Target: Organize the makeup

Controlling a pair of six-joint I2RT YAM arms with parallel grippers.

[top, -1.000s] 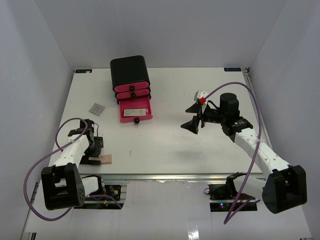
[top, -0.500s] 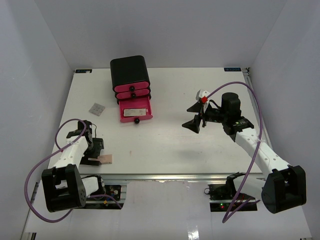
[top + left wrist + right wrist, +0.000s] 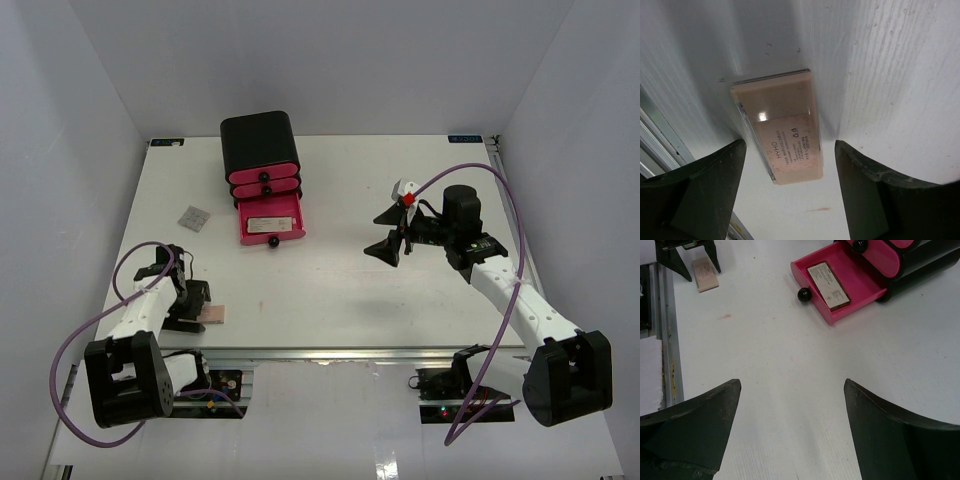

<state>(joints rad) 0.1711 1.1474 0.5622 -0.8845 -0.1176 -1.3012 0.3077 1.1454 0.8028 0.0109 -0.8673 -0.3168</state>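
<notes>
- The left arm [image 3: 150, 305] is almost still near the near edge of the worktop [image 3: 400, 300], and its purple cable [image 3: 70, 345] loop is hardly changed.
- The left fingers [image 3: 705, 195] are narrowing on either side of the beige-pink compact [image 3: 785, 125], with gaps remaining on both sides.

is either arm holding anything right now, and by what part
Nothing is held. The left gripper has its jaws open either side of the flat beige-pink rectangular compact, not touching it; the right gripper is open and empty.

I see a beige-pink compact [image 3: 781, 107] with a paler printed label [image 3: 790, 145]; a black box [image 3: 259, 141] with hot-pink drawers [image 3: 248, 178], black knobs [image 3: 272, 241]; a grey palette [image 3: 194, 217]; purple cables [image 3: 468, 168].
</notes>
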